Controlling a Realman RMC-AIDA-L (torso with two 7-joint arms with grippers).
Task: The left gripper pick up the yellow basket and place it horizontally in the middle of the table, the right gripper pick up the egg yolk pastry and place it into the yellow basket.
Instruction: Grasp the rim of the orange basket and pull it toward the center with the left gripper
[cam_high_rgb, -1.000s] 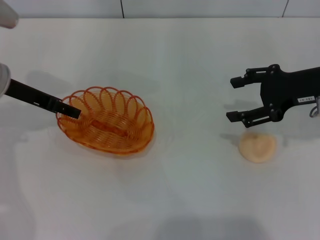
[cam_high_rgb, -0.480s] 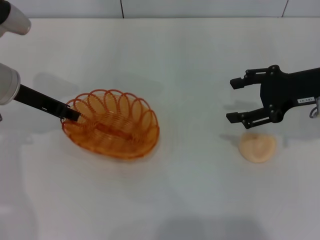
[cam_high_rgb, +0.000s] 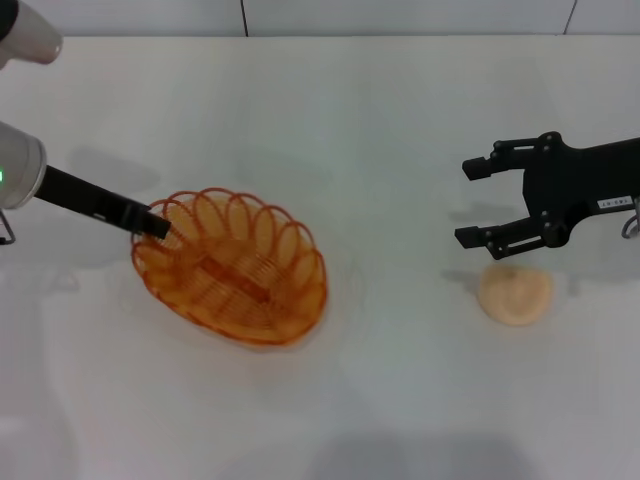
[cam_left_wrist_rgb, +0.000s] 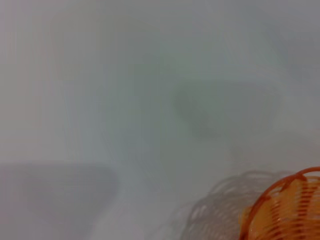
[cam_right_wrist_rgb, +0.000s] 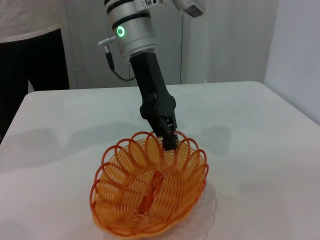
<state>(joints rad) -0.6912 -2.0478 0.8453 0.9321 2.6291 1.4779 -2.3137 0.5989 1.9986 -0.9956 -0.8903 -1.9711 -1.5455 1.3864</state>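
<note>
Yellow basket (cam_high_rgb: 232, 266) sits on the table (cam_high_rgb: 380, 130), left of centre, long axis skewed diagonally, not horizontal yet. Left gripper (cam_high_rgb: 158, 224) fingers pinched on the basket's rim loop at its far-left end; right wrist view shows the tip (cam_right_wrist_rgb: 170, 140) clamped on one loop w/ basket (cam_right_wrist_rgb: 150, 192) low to the surface.

Egg yolk pastry (cam_high_rgb: 514, 293) well apart on the right side. Right gripper (cam_high_rgb: 482, 200) hovers just above/behind it, fingers spread, nothing held.

Risks, my read: grip is on a single thin loop, so basket could swing or slip out, or end up off-centre/angled. Springy wire may bounce on release. Pastry looks soft, could squash if squeezed hard.
</note>
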